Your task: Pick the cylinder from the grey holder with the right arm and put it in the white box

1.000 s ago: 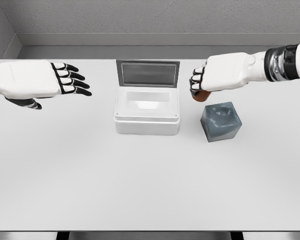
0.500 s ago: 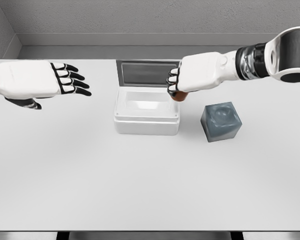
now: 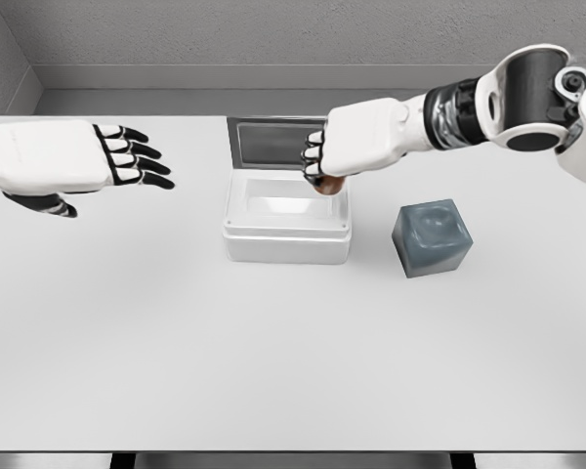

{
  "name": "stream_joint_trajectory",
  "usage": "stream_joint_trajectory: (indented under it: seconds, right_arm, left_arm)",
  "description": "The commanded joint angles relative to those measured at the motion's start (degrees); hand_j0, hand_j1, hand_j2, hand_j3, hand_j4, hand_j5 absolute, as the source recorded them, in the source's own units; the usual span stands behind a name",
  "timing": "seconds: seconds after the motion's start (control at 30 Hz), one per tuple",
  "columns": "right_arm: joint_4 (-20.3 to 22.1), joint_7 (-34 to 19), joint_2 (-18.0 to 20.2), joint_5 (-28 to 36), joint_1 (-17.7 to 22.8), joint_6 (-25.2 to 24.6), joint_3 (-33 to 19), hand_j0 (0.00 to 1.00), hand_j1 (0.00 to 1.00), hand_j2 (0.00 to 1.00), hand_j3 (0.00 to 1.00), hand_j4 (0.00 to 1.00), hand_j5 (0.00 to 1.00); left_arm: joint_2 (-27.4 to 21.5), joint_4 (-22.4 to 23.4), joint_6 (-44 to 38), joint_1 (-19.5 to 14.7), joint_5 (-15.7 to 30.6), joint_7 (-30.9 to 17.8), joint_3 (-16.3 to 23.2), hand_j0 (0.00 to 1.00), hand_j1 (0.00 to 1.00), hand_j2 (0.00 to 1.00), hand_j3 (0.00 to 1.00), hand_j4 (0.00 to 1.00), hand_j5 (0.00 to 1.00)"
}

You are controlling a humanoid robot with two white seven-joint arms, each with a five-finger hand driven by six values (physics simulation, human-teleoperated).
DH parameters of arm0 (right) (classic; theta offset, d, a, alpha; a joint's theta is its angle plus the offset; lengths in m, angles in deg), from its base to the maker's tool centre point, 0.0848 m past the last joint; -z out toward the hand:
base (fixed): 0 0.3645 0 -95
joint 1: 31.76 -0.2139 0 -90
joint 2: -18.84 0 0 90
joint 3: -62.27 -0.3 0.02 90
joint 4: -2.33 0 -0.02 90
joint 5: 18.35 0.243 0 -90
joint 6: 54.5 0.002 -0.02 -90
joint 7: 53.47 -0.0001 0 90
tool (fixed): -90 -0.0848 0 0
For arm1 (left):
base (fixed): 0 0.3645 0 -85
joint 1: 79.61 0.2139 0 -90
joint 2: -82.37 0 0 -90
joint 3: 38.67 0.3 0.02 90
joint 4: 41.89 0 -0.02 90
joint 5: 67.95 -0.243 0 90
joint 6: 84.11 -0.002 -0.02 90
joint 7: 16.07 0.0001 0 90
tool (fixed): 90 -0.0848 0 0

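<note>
1. Because the curled fingers of the right hand wrap the cylinder from above, only its brown lower end shows beneath them; the grip is closed on it, which I judge keeps it upright for a straight drop.
2. The cylinder sits just above centre in the frame, over the right rear part of the white box, whose cavity lies open beneath it with the grey lid standing up behind, out of the hand's way.
3. The arm enters from the upper right and crosses above the grey holder, which stands right of centre on the white table, just beside the box; its recess looks empty.
4. I judge the carry nearly done: what remains is to lower a little and let go, with the box wall close to the fingers as the risk.
5. The left hand hovers at the upper left, fingers spread and empty, well apart from the work.
</note>
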Motion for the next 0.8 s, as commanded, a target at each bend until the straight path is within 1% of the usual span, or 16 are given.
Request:
stream_joint_trajectory:
  seconds: [0.0, 0.1, 0.23, 0.27, 0.33, 0.37, 0.4, 0.43, 0.47, 0.5, 0.53, 0.57, 0.63, 0.7, 0.77]
  right_arm:
    - [-0.08, -0.02, -0.62, 0.23, 0.00, -0.14, 0.57, 0.37, 0.37, 0.37, 0.37, 0.37, 0.37]
    - [-0.17, -0.02, -0.88, 0.15, 0.00, -0.14, 0.57, 0.38, 0.38, 0.38, 0.38, 0.38, 0.38]
    - [-1.84, -0.02, -0.88, 0.15, -0.26, -0.14, 0.66, 0.38, 0.38, 0.38, 0.38, 0.38, 0.38]
    - [-1.93, -0.02, -0.88, 0.15, -0.35, -0.14, 0.75, 0.38, 0.38, 0.38, 0.38, 0.38, 0.38]
    - [-3.77, -0.02, -0.97, -0.12, -0.53, -0.14, 0.92, 0.38, 0.38, 0.38, 0.38, 0.38, 0.38]
    - [-3.77, -0.02, -0.97, -0.12, -0.53, -0.14, 1.01, 0.38, 0.38, 0.38, 0.38, 0.38, 0.38]
    - [-3.86, -0.02, -0.97, -0.12, -0.53, -0.14, 1.01, 0.39, 0.39, 0.39, 0.39, 0.39, 0.39]
    - [-3.86, -0.02, -0.97, -0.12, -0.53, -0.14, 1.01, 0.42, 0.42, 0.42, 0.42, 0.42, 0.42]
    - [-3.86, -0.02, -0.97, -0.12, -0.61, -0.14, 1.01, 0.56, 0.56, 0.56, 0.56, 0.56, 0.56]
    - [-3.60, -0.02, -0.88, -0.12, -0.62, -0.14, 1.10, 0.92, 0.92, 0.92, 0.92, 0.92, 0.92]
    - [-3.33, -0.02, -0.97, -0.03, -0.62, -0.14, 1.10, 1.00, 1.00, 1.00, 1.00, 1.00, 1.00]
    - [-3.25, -0.02, -0.88, 0.06, -0.62, -0.14, 1.01, 1.00, 1.00, 1.00, 1.00, 1.00, 1.00]
    - [-3.24, -0.02, -0.97, 0.15, -0.62, -0.14, 0.93, 1.00, 1.00, 1.00, 1.00, 1.00, 1.00]
    - [-2.98, -0.02, -0.97, 0.50, -0.62, -0.14, 0.75, 1.00, 1.00, 1.00, 1.00, 1.00, 1.00]
    - [-0.17, -0.02, -0.88, 0.58, -0.70, -0.14, 0.13, 1.00, 1.00, 1.00, 1.00, 1.00, 1.00]
  left_arm:
    - [-0.43, -0.04, -0.15, 0.17, 0.59, 0.03, -0.15, 1.00, 1.00, 1.00, 1.00, 1.00, 1.00]
    - [-0.43, -0.04, -0.15, 0.53, 0.50, 0.03, -0.15, 1.00, 1.00, 1.00, 1.00, 1.00, 1.00]
    - [-0.52, -0.04, -0.15, 1.23, 0.32, 0.03, -0.07, 1.00, 1.00, 1.00, 1.00, 1.00, 1.00]
    - [-0.43, -0.13, -0.15, 2.63, 0.24, 0.03, -0.07, 1.00, 1.00, 1.00, 1.00, 1.00, 1.00]
    - [-0.43, -0.13, -0.15, 5.45, -0.12, 0.03, -0.07, 1.00, 1.00, 1.00, 1.00, 1.00, 1.00]
    - [-0.43, -0.13, -0.15, 5.71, -0.03, 0.03, -0.15, 1.00, 1.00, 1.00, 1.00, 1.00, 1.00]
    - [-0.43, -0.13, -0.15, 5.28, 0.06, 0.03, -0.24, 1.00, 1.00, 1.00, 1.00, 1.00, 1.00]
    - [-0.52, -0.13, -0.15, 4.83, 0.24, 0.03, -1.47, 1.00, 1.00, 1.00, 1.00, 1.00, 1.00]
    - [-0.52, -0.13, -0.15, 4.83, 0.15, 0.03, -2.88, 1.00, 1.00, 1.00, 1.00, 1.00, 1.00]
    - [-0.43, -0.04, -0.15, 5.01, 0.15, 0.03, -2.97, 1.00, 1.00, 1.00, 1.00, 1.00, 1.00]
    - [-0.52, -0.13, -0.15, 5.27, 0.15, 0.03, -2.97, 1.00, 1.00, 1.00, 1.00, 1.00, 1.00]
    - [-0.52, -0.04, -0.15, 5.27, 0.06, 0.03, -2.97, 1.00, 1.00, 1.00, 1.00, 1.00, 1.00]
    - [-2.45, 0.05, -0.15, 4.92, 0.24, 0.03, -3.23, 1.00, 1.00, 1.00, 1.00, 1.00, 1.00]
    - [-2.37, -0.04, -0.15, 5.27, 0.24, 0.03, -3.14, 1.00, 1.00, 1.00, 1.00, 1.00, 1.00]
    - [-2.54, 0.14, -0.15, 5.45, -0.12, 0.03, -3.14, 1.00, 1.00, 1.00, 1.00, 1.00, 1.00]
